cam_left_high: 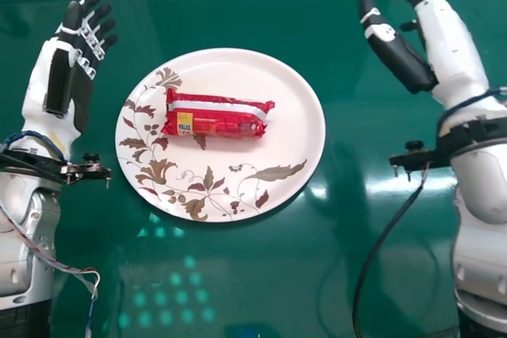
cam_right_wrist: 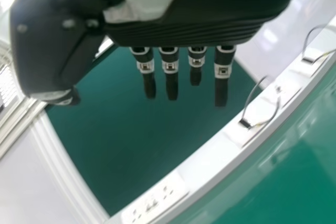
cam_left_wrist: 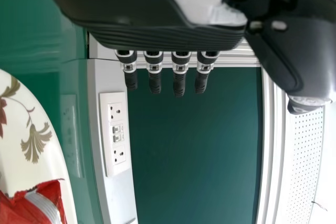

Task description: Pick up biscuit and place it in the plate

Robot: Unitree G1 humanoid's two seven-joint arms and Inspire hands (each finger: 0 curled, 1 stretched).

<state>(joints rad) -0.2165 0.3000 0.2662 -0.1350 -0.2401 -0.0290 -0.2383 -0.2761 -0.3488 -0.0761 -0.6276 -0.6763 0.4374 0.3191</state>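
The biscuit (cam_left_high: pixel 218 120), a red packet with a pale stripe running lengthwise and a yellow patch near its left end, is lying on its side on the plate (cam_left_high: pixel 297 116), a little toward the far side of the middle. It is stretching mostly left to right, its crimped ends showing, and is resting wholly within the rim. Around and below it, the round white plate is displaying brown and reddish leaves, crowding its left and near parts, while the far right part is staying plain white. The plate is sitting on the glossy green table (cam_left_high: pixel 269 290), which is catching bright reflections on its near side and to the right. Just beside the plate's left side, the left robot hand (cam_left_high: pixel 78 61) is hovering open, its fingers extending away from the robot and its thumb standing apart from them in the left wrist view. Well apart from the plate on the right, the right robot hand (cam_left_high: pixel 400 53) is also hovering open and empty, its fingers reaching forward and its thumb spreading away from them. A dark cable (cam_left_high: pixel 386 235) is trailing down from the right wrist toward the near edge of the head view. Farther out, a white socket panel (cam_left_wrist: pixel 113 134) is facing the left wrist camera from a pale ledge beyond the table, and thin wires (cam_right_wrist: pixel 252 100) are looping from the ledge in the right wrist view.
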